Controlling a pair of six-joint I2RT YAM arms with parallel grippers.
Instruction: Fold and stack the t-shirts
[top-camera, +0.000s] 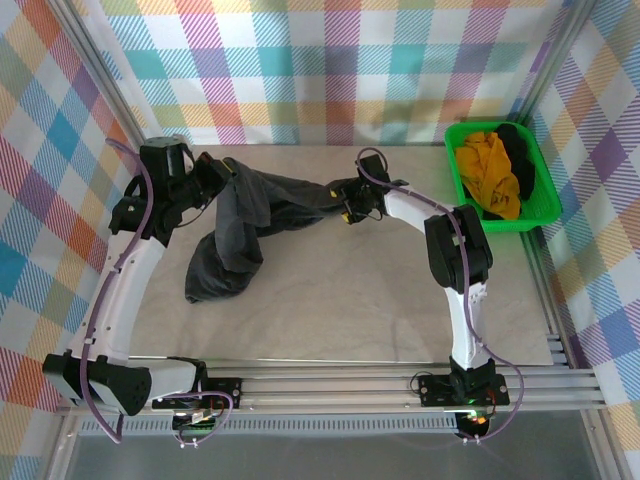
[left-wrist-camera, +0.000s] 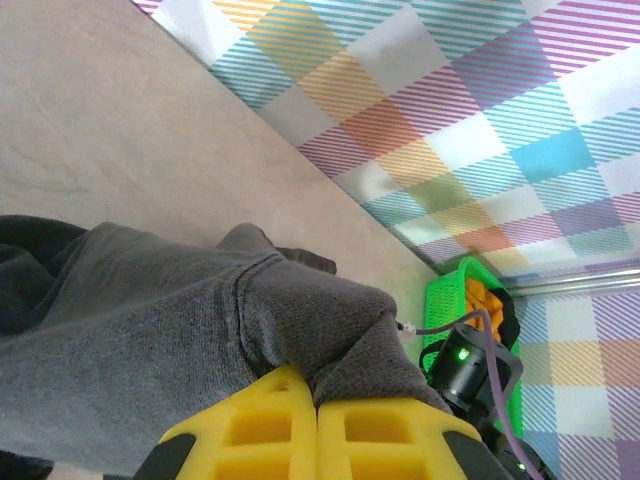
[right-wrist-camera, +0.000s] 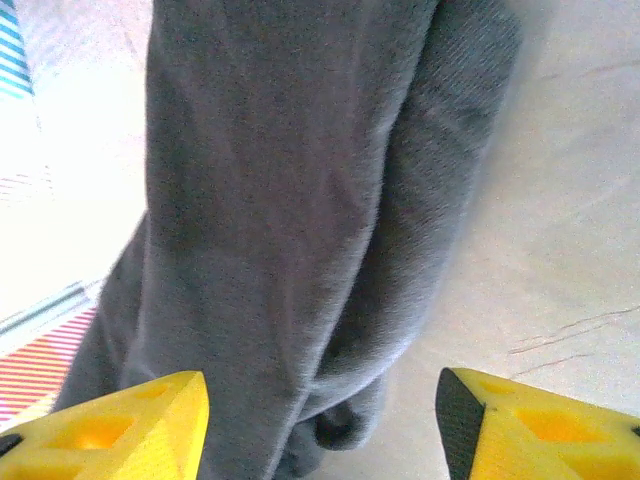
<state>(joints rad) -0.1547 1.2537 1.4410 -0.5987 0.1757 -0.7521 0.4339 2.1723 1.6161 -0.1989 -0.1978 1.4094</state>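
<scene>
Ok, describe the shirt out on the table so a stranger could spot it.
On the pale table, look left of centre. The charcoal shirt is bunched there, pinched by the left gripper. It alone is outside the green basket, which holds yellow and black ones.

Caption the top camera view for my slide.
Left pincer grips a charcoal t-shirt, right pincer open at its other end; more shirts in the green basket.
</scene>
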